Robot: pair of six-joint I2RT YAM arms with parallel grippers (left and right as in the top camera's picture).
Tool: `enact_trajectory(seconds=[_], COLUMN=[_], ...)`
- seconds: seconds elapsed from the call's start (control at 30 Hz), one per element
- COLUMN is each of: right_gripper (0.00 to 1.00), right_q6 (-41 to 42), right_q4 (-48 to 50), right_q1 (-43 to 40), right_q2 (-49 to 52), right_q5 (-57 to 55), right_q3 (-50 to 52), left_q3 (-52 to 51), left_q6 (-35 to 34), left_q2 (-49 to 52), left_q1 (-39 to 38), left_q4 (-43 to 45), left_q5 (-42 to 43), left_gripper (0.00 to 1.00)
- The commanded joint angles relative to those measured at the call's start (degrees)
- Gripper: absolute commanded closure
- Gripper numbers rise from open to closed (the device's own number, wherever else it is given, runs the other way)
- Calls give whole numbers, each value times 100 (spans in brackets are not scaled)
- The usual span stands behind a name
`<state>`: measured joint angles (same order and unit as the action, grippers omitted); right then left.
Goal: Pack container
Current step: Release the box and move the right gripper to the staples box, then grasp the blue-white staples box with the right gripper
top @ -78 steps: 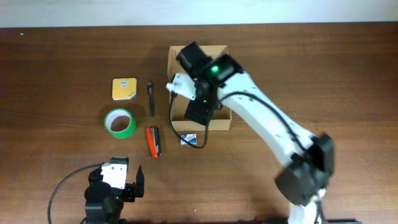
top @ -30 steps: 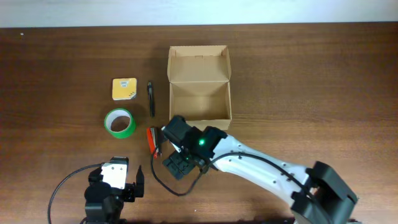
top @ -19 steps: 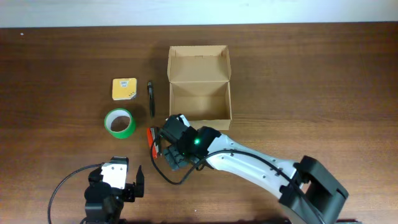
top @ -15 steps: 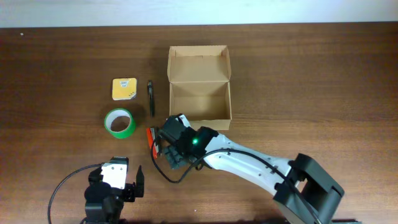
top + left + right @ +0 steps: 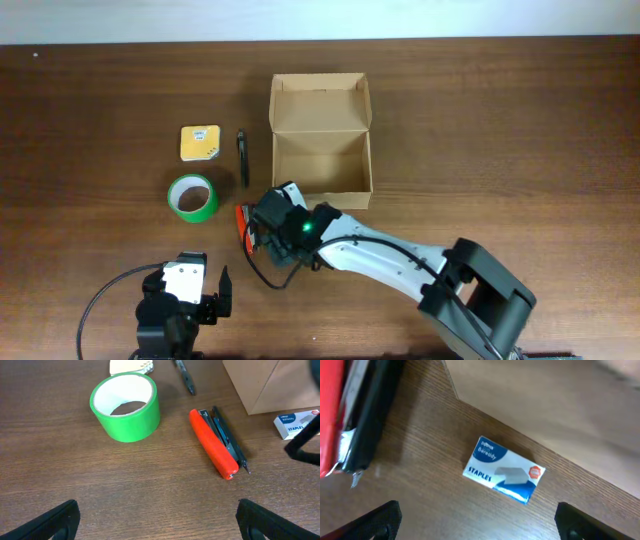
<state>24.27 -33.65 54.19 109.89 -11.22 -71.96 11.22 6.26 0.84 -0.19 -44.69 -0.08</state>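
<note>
The container (image 5: 320, 150) is a tan cardboard box, open, with its flap lid standing at the far side; its inside looks empty. My right gripper (image 5: 273, 240) is open and hovers low, just in front of the box's front left corner. In the right wrist view the gripper (image 5: 480, 527) is open, with a small blue-and-white staples box (image 5: 504, 476) lying on the table between and ahead of its fingers. My left gripper (image 5: 188, 282) is open and empty near the front edge; it also shows in the left wrist view (image 5: 157, 522).
A red stapler (image 5: 243, 226) lies just left of the right gripper. A green tape roll (image 5: 192, 197), a yellow sticky-note pad (image 5: 200, 142) and a black pen (image 5: 242, 157) lie left of the box. The left wrist view shows the tape (image 5: 127, 412) and stapler (image 5: 214, 450).
My right arm has swung from over the box to the table in front of its left corner and crept left toward the stapler. The left arm has not moved.
</note>
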Motion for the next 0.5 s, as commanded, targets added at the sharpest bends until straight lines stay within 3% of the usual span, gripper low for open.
enact_trajectory(seconds=[0.0,0.47], right_gripper=[0,6], right_q6=[85,114], right_q4=[118,293], right_q1=[-28,-208], right_q2=[114,131], right_q5=[-177,-323], right_q3=[46,46], left_q3=[-22,-22], left_q6=[72,72], left_q2=[-55,-55], left_q1=[35,37], left_q4=[15,15], left_q5=[-35,-35], left_gripper=[1,1])
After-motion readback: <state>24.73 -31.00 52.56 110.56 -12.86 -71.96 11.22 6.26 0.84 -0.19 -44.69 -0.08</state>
